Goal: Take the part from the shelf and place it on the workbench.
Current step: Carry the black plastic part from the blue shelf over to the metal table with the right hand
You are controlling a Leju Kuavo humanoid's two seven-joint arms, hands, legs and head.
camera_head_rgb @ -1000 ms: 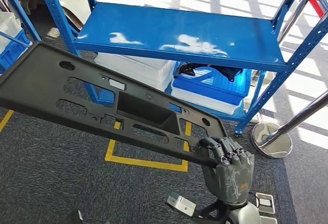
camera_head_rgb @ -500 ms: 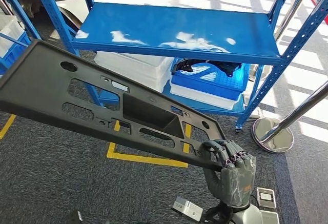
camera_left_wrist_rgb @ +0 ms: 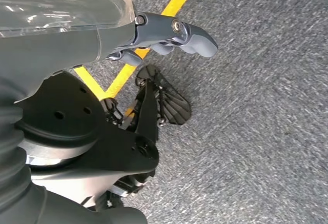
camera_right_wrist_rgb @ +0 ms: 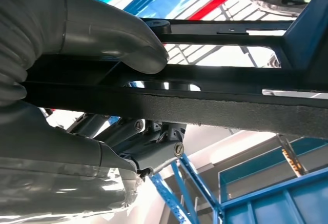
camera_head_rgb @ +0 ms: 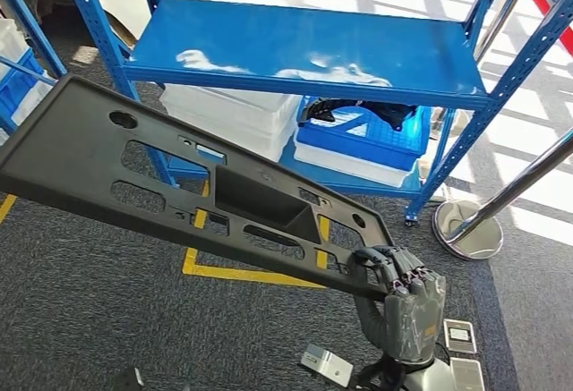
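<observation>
The part (camera_head_rgb: 169,185), a long black plastic panel pierced with slots and a central recess, is clear of the shelf and carried in the air over the grey carpet; it slopes down toward the right hand (camera_head_rgb: 398,297), which clamps its near end; in the right wrist view the thumb (camera_right_wrist_rgb: 116,37) presses one face of the panel's edge and the darker fingers (camera_right_wrist_rgb: 155,147) close under the other. Against the pictures of a second earlier, the grip and the panel's attitude are unchanged, while the blue shelf rack (camera_head_rgb: 304,51), the white bins (camera_head_rgb: 229,114) and the blue crate (camera_head_rgb: 368,140) beneath it have slid slightly in the frame; the inspector judges that the robot itself is moving with its load, so removal is done and carriage under way. The left hand (camera_left_wrist_rgb: 170,32) hangs over the carpet beside a yellow floor line (camera_left_wrist_rgb: 116,75), holding nothing, fingers loosely extended. A chrome stanchion base (camera_head_rgb: 469,230) stands near the rack's foot; the overhanging far end of the panel risks striking uprights during any turn.
</observation>
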